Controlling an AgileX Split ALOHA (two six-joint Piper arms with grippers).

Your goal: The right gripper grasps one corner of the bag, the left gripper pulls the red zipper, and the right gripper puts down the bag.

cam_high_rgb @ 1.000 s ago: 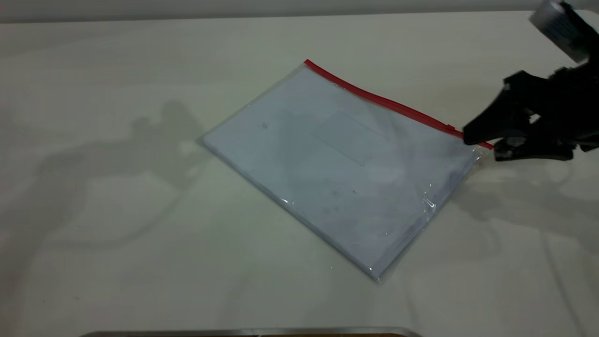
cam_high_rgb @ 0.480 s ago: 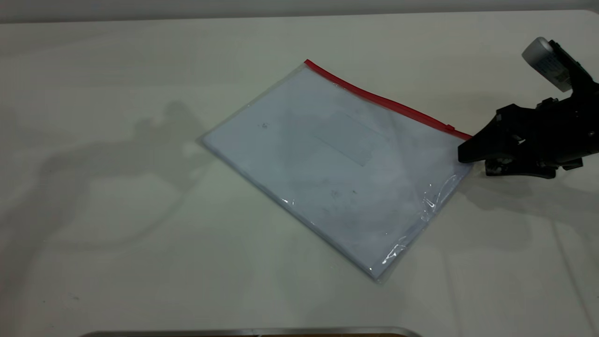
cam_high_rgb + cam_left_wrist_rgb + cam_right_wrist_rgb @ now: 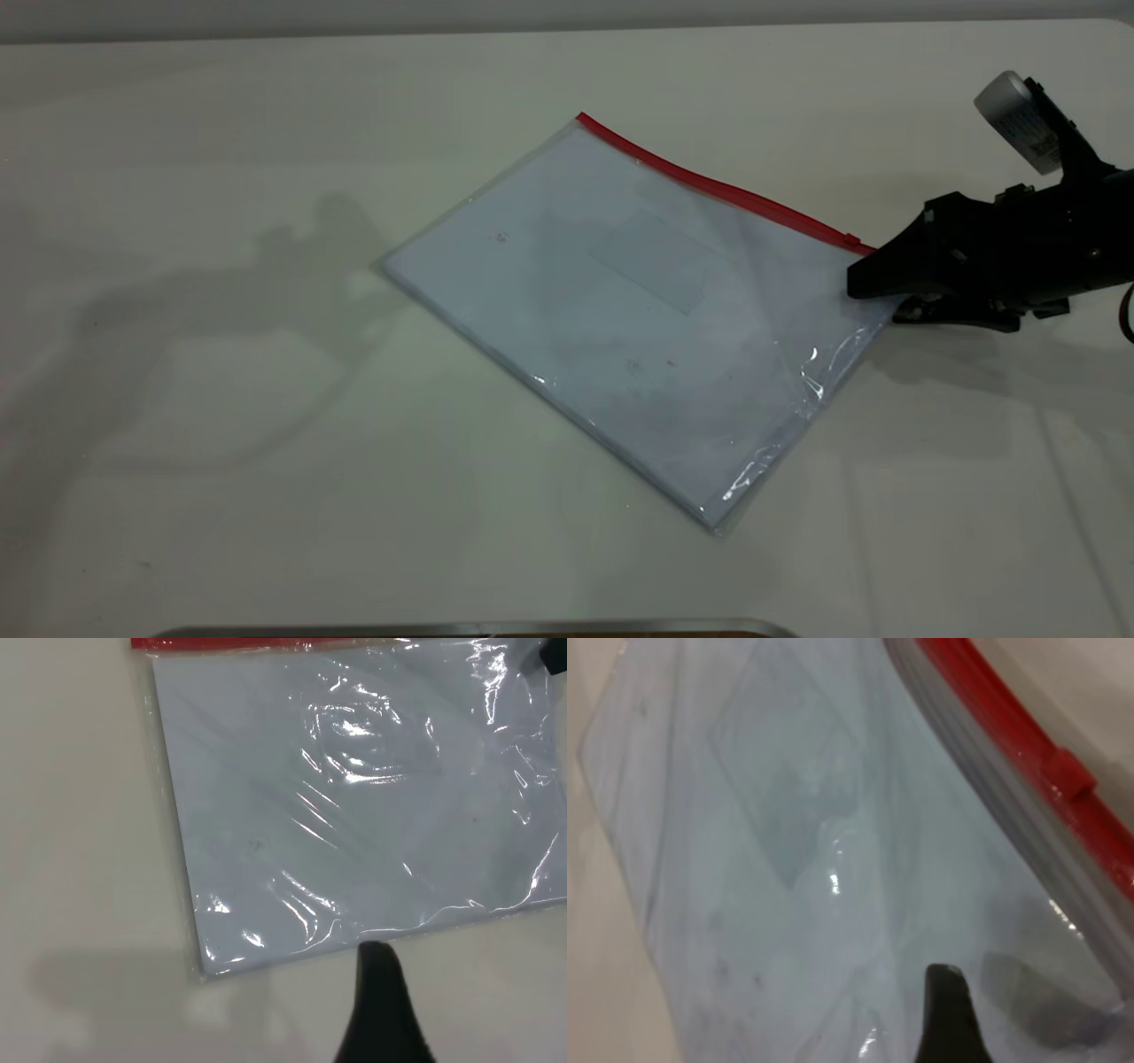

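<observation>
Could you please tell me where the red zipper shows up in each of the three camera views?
Exterior: the red zipper lines the bag's far long edge, ending by the right pincer.
Left wrist: a short stretch along the frame's top edge.
Right wrist: a diagonal band with slider tab.
Shared landmark: the white sheets inside the bag.

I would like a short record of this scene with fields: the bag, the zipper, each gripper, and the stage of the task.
bag: the bag lies flat on the table, white sheets inside
zipper: the red zipper runs along the far long edge; its slider tab sits near the right end
right gripper: the right gripper is at the corner of the bag where the red strip ends; grip not visible
left gripper: not in the exterior view; one fingertip shows just off the bag's edge in its wrist view
stage: zipper not yet pulled
</observation>
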